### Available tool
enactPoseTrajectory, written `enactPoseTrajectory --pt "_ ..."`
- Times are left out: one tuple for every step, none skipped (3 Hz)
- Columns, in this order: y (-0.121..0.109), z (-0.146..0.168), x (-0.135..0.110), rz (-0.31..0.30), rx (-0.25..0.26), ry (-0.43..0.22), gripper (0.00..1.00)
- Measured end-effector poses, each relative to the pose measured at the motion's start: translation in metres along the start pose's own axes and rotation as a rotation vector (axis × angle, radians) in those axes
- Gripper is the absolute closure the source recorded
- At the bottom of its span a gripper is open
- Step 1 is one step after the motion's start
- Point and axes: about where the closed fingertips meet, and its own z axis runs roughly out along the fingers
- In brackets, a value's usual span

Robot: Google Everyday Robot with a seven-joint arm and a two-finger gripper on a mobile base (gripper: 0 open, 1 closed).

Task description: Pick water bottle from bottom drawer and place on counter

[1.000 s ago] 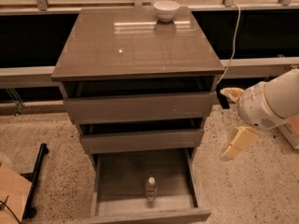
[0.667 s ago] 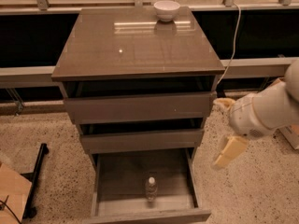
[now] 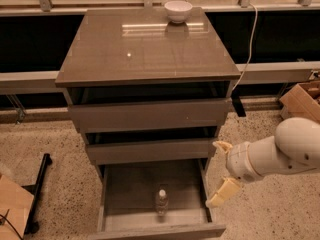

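Observation:
The water bottle stands upright in the open bottom drawer, near its front wall, white cap up. The counter is the glossy grey-brown top of the cabinet. My gripper hangs at the drawer's right edge, to the right of the bottle and above it, on a white arm coming in from the right. Its two cream fingers are spread apart with nothing between them. One points up by the middle drawer, the other down over the drawer's right wall.
A white bowl sits at the back of the counter. The two upper drawers are slightly out. A cardboard box is on the floor at right, a black stand at left. A white cable hangs behind.
My arm and gripper have moved left and down, from beside the cabinet's right side to the right edge of the open bottom drawer. The bottle has not moved.

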Motion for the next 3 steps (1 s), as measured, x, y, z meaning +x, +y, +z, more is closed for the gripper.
enactPoseTrajectory --pt "0.0 0.043 0.034 0.051 -0.022 -0.042 0.0" --pt "-0.01 0.093 0.074 0.101 -0.065 -0.068 0.0" --pt "-0.009 0.148 0.119 0.176 -0.161 -0.071 0.0"
